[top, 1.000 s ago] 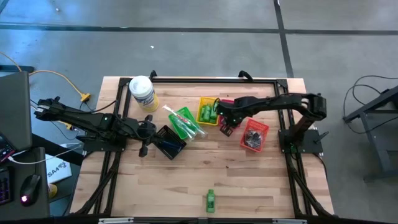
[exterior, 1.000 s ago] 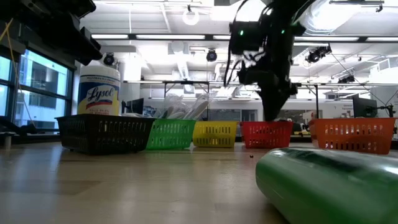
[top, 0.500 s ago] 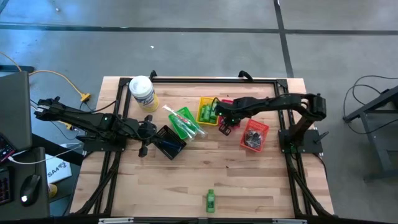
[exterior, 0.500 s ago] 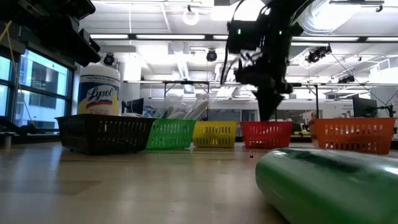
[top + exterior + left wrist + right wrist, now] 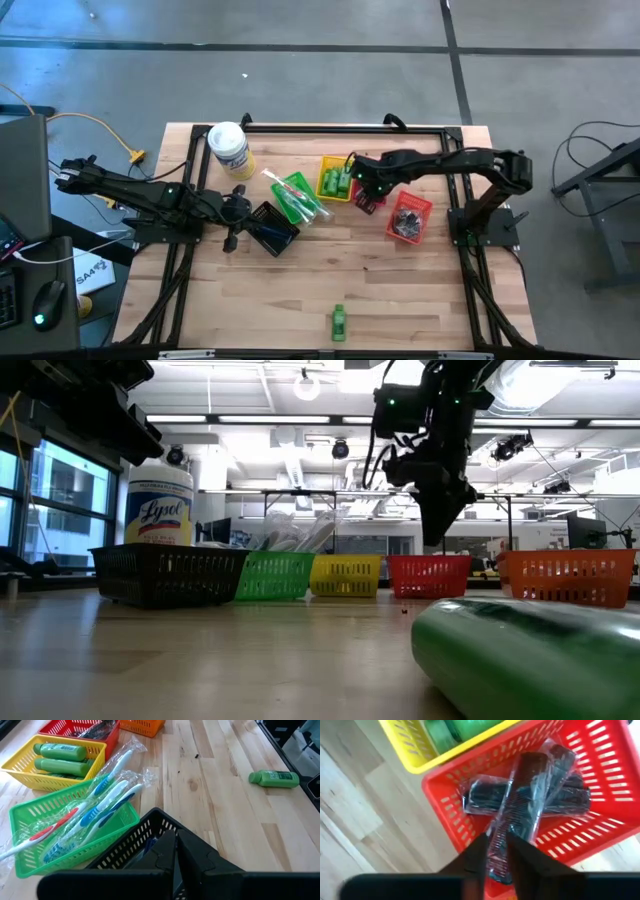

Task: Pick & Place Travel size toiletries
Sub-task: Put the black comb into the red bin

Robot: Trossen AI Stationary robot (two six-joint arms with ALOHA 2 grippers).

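Wooden table (image 5: 400, 280): right gripper (image 5: 496, 851) hovers over the red basket (image 5: 580, 827), fingers slightly parted above a wrapped comb (image 5: 522, 802); left gripper (image 5: 176, 851) clenched above the black basket (image 5: 137, 842).

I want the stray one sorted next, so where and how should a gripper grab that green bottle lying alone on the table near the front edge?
Grip the green bottle across the middle of its body, coming straight down from above. It lies on its side on bare wood, clear of the baskets, cap at one end, so the round sides are open for the fingers to straddle; the narrower cap probably offers less to hold.
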